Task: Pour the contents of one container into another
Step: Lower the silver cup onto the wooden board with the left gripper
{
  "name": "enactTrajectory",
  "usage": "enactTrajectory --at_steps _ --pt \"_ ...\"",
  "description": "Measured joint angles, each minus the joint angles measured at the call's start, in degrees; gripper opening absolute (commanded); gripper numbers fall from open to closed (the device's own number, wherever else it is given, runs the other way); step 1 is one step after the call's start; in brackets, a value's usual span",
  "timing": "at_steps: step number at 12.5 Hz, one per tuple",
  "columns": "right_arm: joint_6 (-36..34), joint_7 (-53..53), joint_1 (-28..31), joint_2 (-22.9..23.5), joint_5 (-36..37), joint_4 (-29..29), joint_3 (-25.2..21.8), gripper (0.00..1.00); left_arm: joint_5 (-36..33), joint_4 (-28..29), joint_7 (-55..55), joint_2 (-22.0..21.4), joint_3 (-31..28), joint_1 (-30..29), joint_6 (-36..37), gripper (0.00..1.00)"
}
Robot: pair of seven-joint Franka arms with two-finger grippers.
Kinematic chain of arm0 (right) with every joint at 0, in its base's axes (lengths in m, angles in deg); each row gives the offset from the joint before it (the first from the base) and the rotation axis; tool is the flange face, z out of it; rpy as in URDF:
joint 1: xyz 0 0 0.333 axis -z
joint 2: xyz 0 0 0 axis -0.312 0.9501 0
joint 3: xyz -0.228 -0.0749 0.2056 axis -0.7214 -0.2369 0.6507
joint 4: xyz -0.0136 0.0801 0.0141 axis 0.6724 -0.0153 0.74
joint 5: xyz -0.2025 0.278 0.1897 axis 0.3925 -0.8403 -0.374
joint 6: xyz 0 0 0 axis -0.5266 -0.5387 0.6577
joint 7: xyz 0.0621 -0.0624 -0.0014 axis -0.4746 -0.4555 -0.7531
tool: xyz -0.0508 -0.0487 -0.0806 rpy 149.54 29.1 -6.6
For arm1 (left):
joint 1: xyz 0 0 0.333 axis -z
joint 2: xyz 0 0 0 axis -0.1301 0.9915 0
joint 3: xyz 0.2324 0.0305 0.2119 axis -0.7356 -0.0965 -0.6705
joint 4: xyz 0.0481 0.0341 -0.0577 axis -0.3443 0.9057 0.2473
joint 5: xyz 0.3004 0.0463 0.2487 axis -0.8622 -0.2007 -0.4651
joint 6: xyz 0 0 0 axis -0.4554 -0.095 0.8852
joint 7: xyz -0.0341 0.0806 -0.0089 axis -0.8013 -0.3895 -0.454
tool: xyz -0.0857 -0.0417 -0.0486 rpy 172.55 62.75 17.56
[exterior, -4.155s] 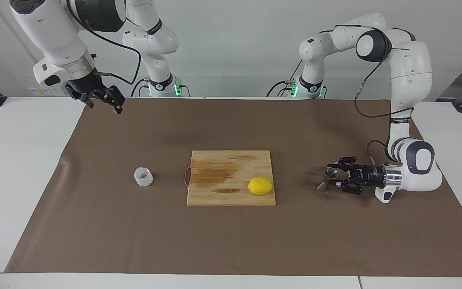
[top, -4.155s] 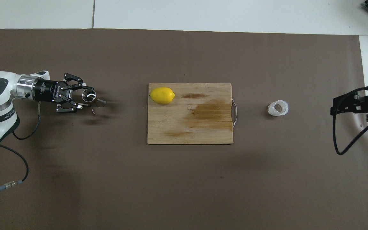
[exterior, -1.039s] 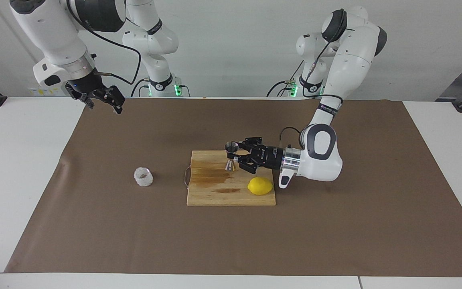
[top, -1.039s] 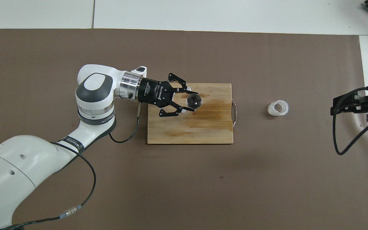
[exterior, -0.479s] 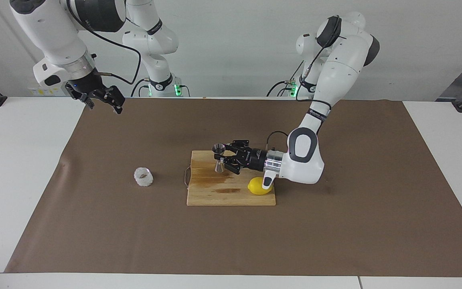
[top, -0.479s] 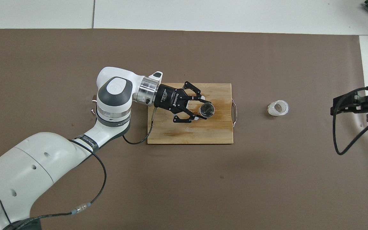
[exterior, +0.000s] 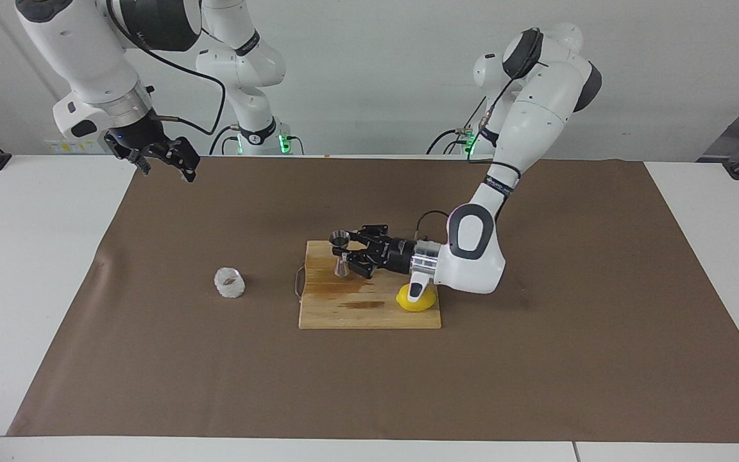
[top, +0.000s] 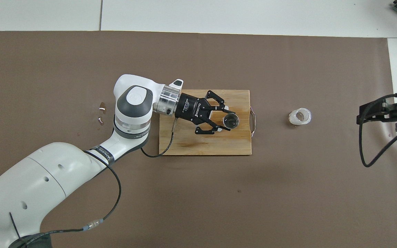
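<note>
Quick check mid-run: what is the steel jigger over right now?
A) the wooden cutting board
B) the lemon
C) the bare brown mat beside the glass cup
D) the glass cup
A: the left gripper holds the jigger upright over the cutting board, near its handle end; the glass cup stands apart on the mat and the lemon lies at the board's other end.

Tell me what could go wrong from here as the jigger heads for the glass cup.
The left gripper holds the jigger upright over the cutting board; a tilt could spill it early. The arm passes low over the lemon and may nudge it. The glass cup stands unheld, so contact could shift it.
</note>
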Motion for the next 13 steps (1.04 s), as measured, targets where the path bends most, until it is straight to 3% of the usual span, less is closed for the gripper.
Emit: enactTrajectory --at_steps 3,8,13 --pt "0.0 0.0 0.0 0.0 0.0 0.0 0.0 1.0 -0.85 -0.27 -0.21 0.72 0.85 0.22 -0.44 0.0" --pt "0.0 0.0 0.0 0.0 0.0 0.0 0.0 1.0 -7.87 -3.57 -3.87 4.5 4.64 0.19 -0.74 0.0" --pt "0.0 0.0 0.0 0.0 0.0 0.0 0.0 1.0 -8.63 -4.51 -7.13 5.48 5.19 0.18 -0.74 0.0"
